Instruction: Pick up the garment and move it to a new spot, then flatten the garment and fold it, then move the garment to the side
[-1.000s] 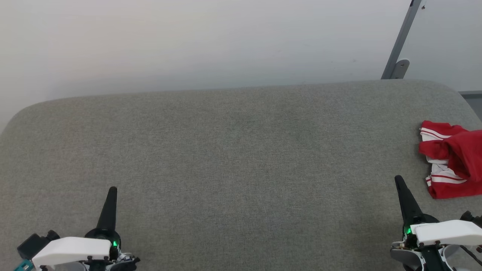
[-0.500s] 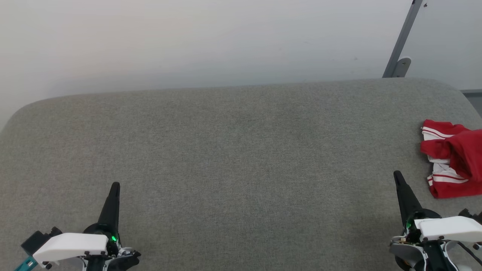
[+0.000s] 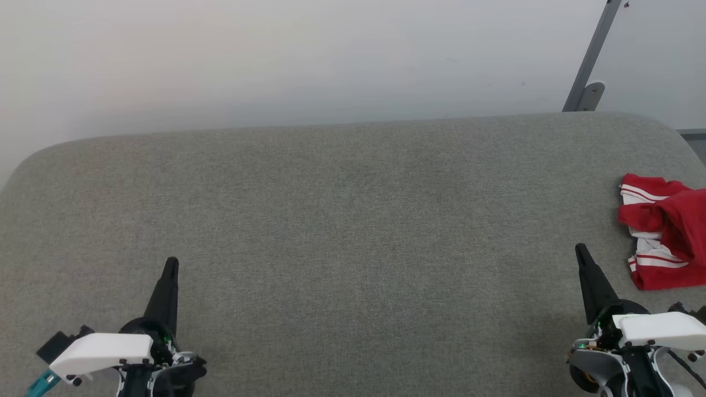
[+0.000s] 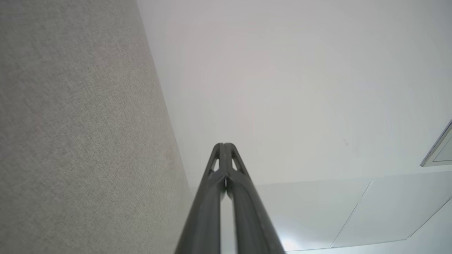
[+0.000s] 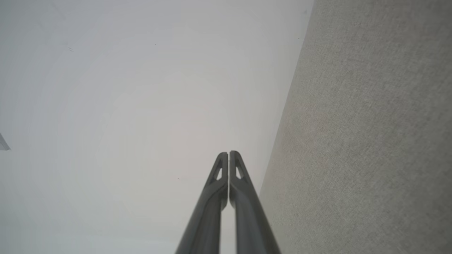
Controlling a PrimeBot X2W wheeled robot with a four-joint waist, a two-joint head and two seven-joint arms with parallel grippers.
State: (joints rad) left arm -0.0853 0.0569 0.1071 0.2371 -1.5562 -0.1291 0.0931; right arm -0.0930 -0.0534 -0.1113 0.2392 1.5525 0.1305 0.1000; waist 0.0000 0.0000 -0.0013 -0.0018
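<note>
We count one garment [image 3: 670, 231] on grey surface [image 3: 353, 220] | two claws: left claw [image 3: 172, 263], right claw [image 3: 580, 251], both closed, empty

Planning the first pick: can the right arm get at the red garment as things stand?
Likely yes: the garment lies bunched on the grey cushion just right of the right tool, nothing between them, though the shut tool must open first.

Your head cam sits high, facing forward and down: grey cushion [image 3: 353, 220] across the lower frame, wall [image 3: 276, 55] on top. Wrist cams sit close to the cushion, rolled sideways, sighting along left gripper [image 4: 223, 145] and right gripper [image 5: 229, 153] at that wall. All three views share cushion and wall.
</note>
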